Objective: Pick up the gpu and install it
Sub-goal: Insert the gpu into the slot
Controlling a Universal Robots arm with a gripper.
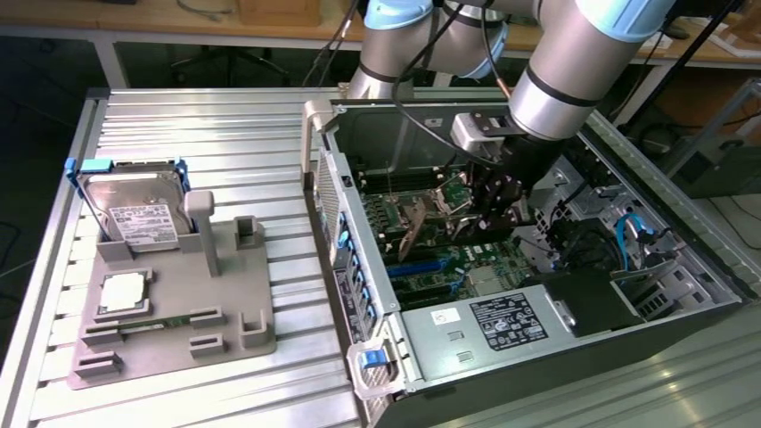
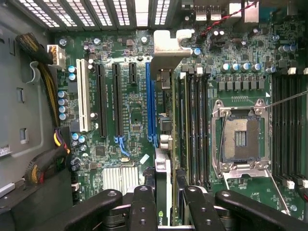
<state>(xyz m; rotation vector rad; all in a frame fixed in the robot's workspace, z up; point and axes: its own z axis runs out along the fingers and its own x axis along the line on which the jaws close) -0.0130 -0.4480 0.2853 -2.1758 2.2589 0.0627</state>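
My gripper (image 1: 491, 212) reaches down inside the open computer case (image 1: 356, 267) and is shut on the gpu (image 1: 416, 227), a thin tan-green card held on edge over the motherboard. In the wrist view the gpu (image 2: 163, 178) runs edge-on away from my gripper (image 2: 168, 209), clamped between the black fingers (image 2: 143, 204). Its silver end bracket (image 2: 169, 44) points toward the vented rear wall. The card stands just beside the long blue slot (image 2: 150, 106). Whether it touches the slot I cannot tell.
Black card slots (image 2: 101, 101) and a white slot (image 2: 83, 96) lie on one side, memory slots (image 2: 195, 130) and the open CPU socket (image 2: 239, 137) on the other. The power supply (image 1: 505, 323) lies along one side of the case. A grey fixture (image 1: 178, 339) holds a hard drive (image 1: 137, 209) and memory stick (image 1: 160, 323).
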